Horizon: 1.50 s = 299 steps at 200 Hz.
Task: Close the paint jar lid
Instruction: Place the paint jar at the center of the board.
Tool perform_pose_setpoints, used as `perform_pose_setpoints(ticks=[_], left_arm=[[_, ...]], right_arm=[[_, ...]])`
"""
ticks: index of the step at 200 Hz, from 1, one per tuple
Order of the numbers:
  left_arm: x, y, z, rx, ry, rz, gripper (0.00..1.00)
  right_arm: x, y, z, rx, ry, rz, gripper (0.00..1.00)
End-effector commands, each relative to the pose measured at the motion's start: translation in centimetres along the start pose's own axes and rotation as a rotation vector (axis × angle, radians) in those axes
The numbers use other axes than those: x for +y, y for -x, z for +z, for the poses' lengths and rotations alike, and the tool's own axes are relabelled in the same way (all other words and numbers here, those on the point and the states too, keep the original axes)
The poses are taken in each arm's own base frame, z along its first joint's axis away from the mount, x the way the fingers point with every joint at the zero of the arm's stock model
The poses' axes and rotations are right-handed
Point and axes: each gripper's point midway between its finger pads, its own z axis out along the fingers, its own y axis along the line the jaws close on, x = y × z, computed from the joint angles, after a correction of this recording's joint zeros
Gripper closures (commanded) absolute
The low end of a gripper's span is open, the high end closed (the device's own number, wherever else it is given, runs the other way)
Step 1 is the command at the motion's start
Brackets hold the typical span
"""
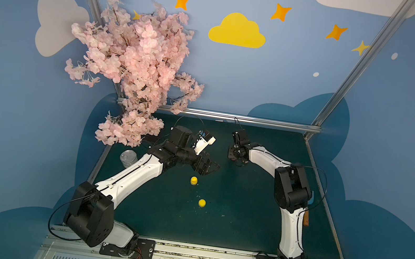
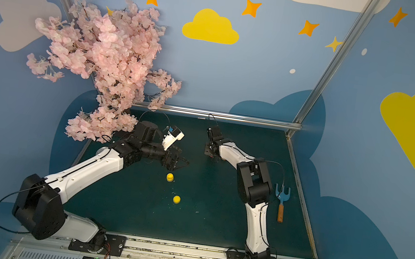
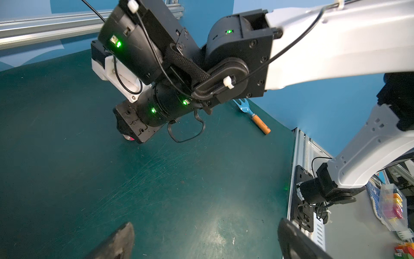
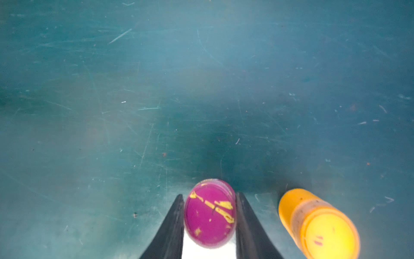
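A yellow cap (image 1: pixel 201 203) lies nearest on the green mat (image 1: pixel 242 223). A yellow jar (image 1: pixel 194 180) stands just behind. Past it the left gripper (image 3: pixel 205 224) hangs wide open. Farthest back, the right gripper (image 4: pixel 209 196) squeezes the purple paint jar (image 4: pixel 209 217).

Orange jar (image 4: pixel 318 224) just beside magenta lid (image 4: pixel 209 215)

Both top views: high, looking down, share whole table (image 1: pixel 229 221). Wrist views: close.
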Motion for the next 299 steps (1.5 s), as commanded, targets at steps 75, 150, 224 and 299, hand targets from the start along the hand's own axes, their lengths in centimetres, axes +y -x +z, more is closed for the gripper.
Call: perform_pose_setpoints(ticks=[75,150,224,299], left_arm=[[-0.2,0.5,-0.8,-0.029,0.020,0.019,0.00],[-0.3,0.6,-0.8,-0.031,0.014,0.022,0.00],[-0.4,0.5,-0.8,-0.030,0.005,0.018,0.00],[-0.8,0.9,-1.1,-0.060,-0.001,0.047,0.00]], right_arm=[[0.4,-3.9,1.0,0.043,-0.069,0.025,0.70],[0.9,-4.1,0.8,0.037,-0.077,0.010,0.57],[0.7,-3.8,0.6,0.013,-0.083,0.014,0.52],[0.0,-2.2,-0.9,-0.035,-0.081,0.012,0.43]])
